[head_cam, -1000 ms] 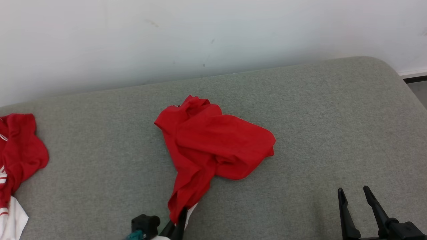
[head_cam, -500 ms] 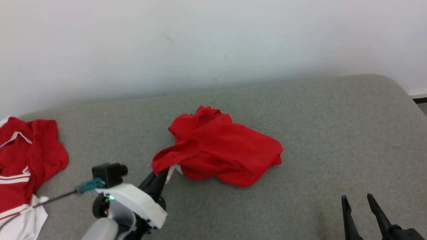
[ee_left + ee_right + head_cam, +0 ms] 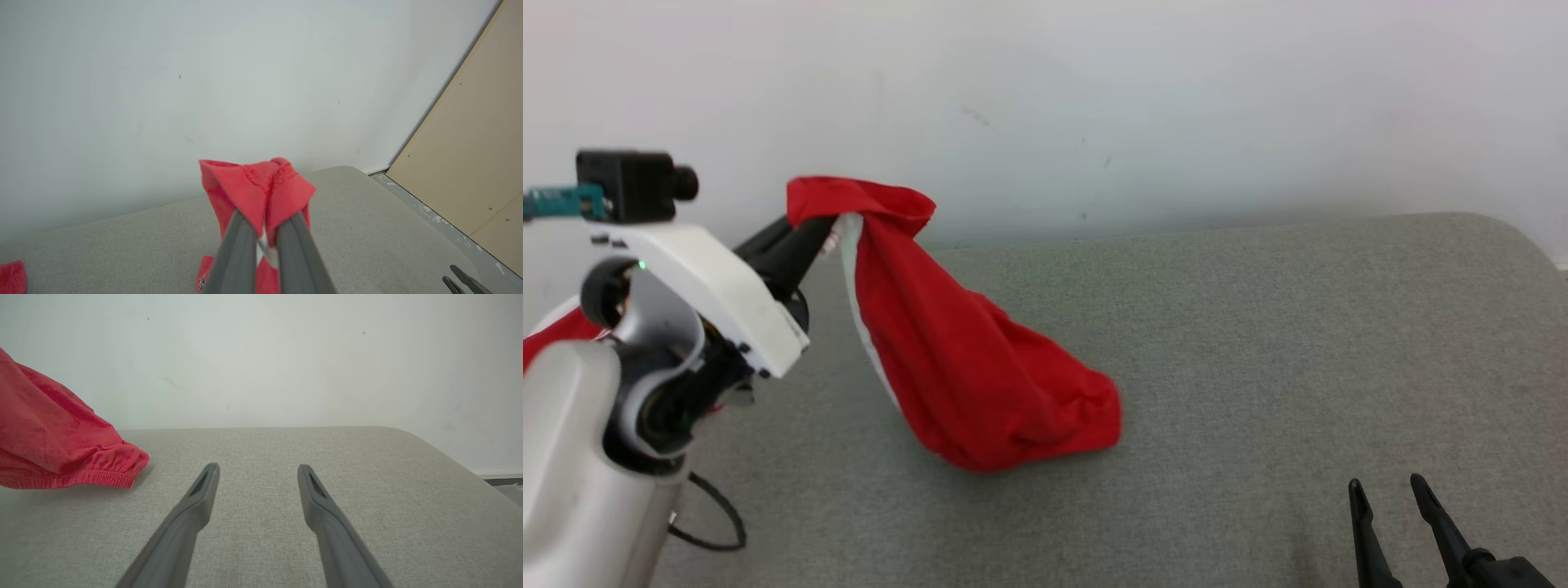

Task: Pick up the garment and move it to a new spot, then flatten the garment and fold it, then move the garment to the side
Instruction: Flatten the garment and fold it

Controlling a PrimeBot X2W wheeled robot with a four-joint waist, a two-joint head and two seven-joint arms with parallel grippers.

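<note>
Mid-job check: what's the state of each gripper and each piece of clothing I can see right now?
red garment: crumpled, one end lifted, lower end resting on the grey cushion.
left gripper: shut on the red garment's upper edge, raised.
right gripper: open, holding nothing.
second red garment: lying on the grey cushion, untouched, mostly out of frame.

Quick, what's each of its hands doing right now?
Left hand: closed, gripping the red garment by one edge.
Right hand: open, holding nothing.
</note>
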